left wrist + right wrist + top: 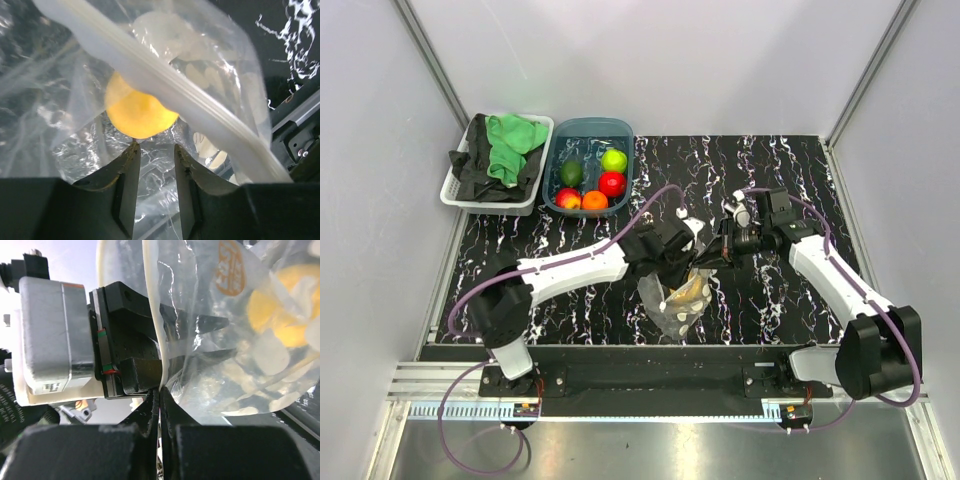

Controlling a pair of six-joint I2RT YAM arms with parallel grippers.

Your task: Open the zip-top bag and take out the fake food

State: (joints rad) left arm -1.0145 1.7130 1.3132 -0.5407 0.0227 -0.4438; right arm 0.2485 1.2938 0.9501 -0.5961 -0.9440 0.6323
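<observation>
Black marbled table set between pale walls. Zip-top bag at centre near the front edge, its mouth pulled apart. Right fingers are pinched together on the bag's rim strip. Left fingers reach inside the mouth, narrowly parted and gripping nothing. A yellow fruit lies just beyond their tips. Other fruits sit in the teal tub.

The bench is black, veined white. The clear zip-top bag bears white dots, its fruit yellow.
</observation>
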